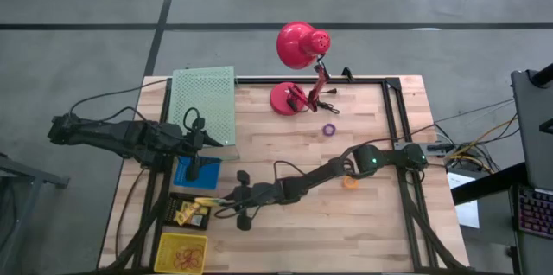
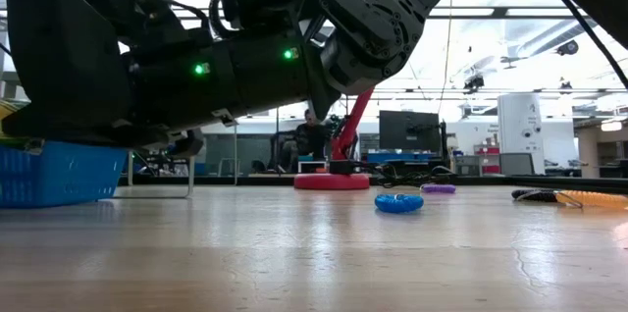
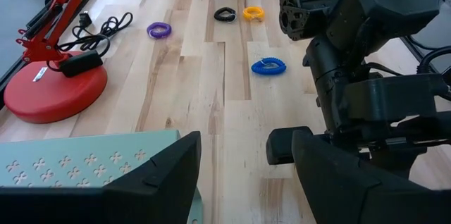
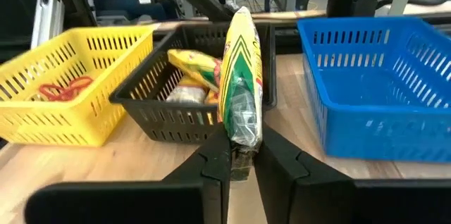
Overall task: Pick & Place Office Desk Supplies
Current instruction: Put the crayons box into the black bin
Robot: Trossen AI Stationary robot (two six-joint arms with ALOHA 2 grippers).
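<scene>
The right gripper (image 4: 239, 157) has its jaws pinched narrow on a small yellow-and-green packet (image 4: 242, 83), which stands upright between the two dark fingers (image 4: 211, 171). The left gripper (image 3: 243, 175) has its jaws spread wide and holds nothing. Seen from above, the right arm (image 1: 346, 169) stretches from about three o'clock on the table toward eight o'clock, low over the wood, with its gripper just beside the black basket (image 1: 192, 212). The left arm (image 1: 121, 135) comes in from nine o'clock and waits with its gripper over the blue basket (image 1: 197, 171). Three baskets sit in a row around seven to eight o'clock. The black basket (image 4: 190, 104) holds more yellow packets (image 4: 194, 69) like the one being held. The yellow basket (image 4: 70, 86) beside it holds thin red rubber bands (image 4: 62, 89). The blue basket (image 4: 373, 86) is empty. A pale green perforated tray (image 1: 206, 102) lies at ten o'clock. A red desk lamp (image 1: 298, 67) stands at twelve o'clock with its black cord (image 3: 106, 30) beside the base. Loose rings lie on the bare wood near the table's middle: a purple ring (image 3: 159, 29), a black ring (image 3: 225, 14), an orange ring (image 3: 253, 13) and a blue ring (image 3: 268, 67), each apart from the others.
</scene>
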